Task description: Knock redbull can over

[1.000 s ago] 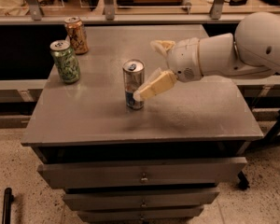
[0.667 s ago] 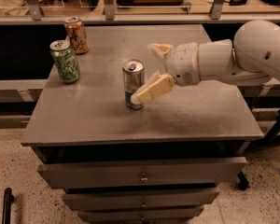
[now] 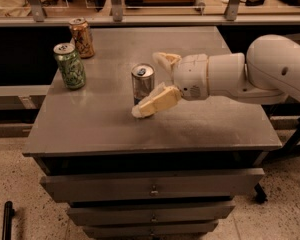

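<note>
The redbull can (image 3: 142,80) stands upright near the middle of the grey table (image 3: 100,124), a slim silver can with a pull-tab top. My gripper (image 3: 148,85) reaches in from the right on a white arm and is open. Its near finger (image 3: 155,103) lies low in front of the can's base, not yet touching it. Its far finger (image 3: 165,60) sits behind the can's right side. The can stands between the two fingers.
A wider green patterned can (image 3: 69,65) and an orange-brown can (image 3: 82,37) stand upright at the table's back left. Behind the table runs a shelf with metal posts (image 3: 115,4). Drawers (image 3: 150,186) sit under the tabletop.
The gripper has moved a little to the left and nearer, so its fingers now reach further around the can. The can still stands upright in the same spot.
</note>
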### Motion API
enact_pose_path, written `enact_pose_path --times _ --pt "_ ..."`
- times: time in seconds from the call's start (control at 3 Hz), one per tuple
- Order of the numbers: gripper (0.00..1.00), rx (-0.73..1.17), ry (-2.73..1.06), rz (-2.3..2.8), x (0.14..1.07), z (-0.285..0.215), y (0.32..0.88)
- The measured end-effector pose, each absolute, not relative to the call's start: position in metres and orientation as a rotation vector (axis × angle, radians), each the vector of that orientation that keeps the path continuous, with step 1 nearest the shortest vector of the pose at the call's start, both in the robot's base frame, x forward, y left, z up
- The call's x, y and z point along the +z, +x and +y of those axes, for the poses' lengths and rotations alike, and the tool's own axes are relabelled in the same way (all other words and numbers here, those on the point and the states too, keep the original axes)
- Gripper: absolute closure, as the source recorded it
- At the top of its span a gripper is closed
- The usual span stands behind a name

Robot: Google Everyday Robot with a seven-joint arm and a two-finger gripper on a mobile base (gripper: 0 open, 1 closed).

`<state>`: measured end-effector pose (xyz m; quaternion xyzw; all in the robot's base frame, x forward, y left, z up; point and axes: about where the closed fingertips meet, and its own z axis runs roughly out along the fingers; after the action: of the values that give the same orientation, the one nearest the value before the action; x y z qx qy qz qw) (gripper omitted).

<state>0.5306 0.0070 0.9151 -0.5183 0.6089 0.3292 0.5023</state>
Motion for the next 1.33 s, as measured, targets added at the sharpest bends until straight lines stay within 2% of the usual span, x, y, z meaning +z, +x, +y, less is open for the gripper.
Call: enact_pose_path --times 0.33,1.33 --pt "0.17 0.797 -1.253 1.47 0.9156 0.009 0.5298" --pt "0.88 0.802 -1.266 1.462 0.9176 0.0161 0.5271"
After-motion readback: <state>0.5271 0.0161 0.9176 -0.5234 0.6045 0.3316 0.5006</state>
